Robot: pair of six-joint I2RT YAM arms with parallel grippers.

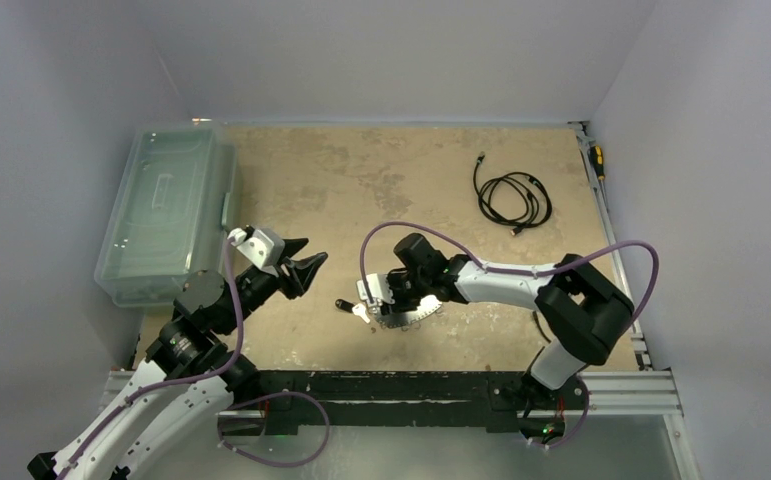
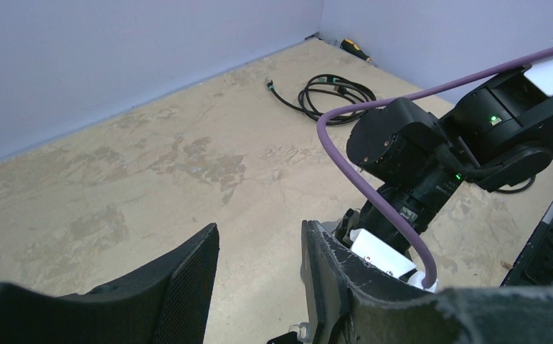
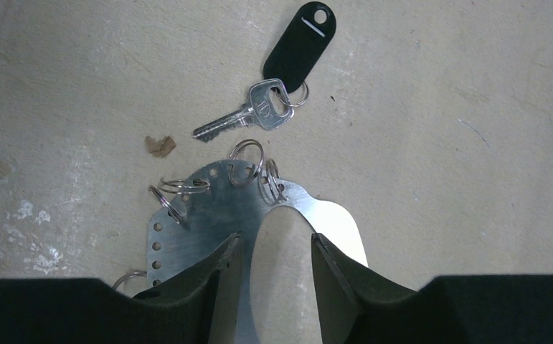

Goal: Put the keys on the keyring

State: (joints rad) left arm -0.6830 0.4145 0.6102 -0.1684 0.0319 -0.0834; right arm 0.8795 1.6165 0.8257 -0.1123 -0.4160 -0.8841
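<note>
The keyring is a flat silvery crescent plate with holes and several split rings along its edge, lying on the table; in the top view the keyring lies near the front middle. Just left of it lies a silver key, joined by a small ring to a black tag. My right gripper hovers open over the plate. One finger is above each arm of the crescent, with bare table between them. My left gripper is open and empty, left of the key, fingers well apart.
A clear lidded plastic bin stands at the left edge. A coiled black cable lies at the back right, and a yellow-black screwdriver lies along the right wall. A small brown chip lies beside the key.
</note>
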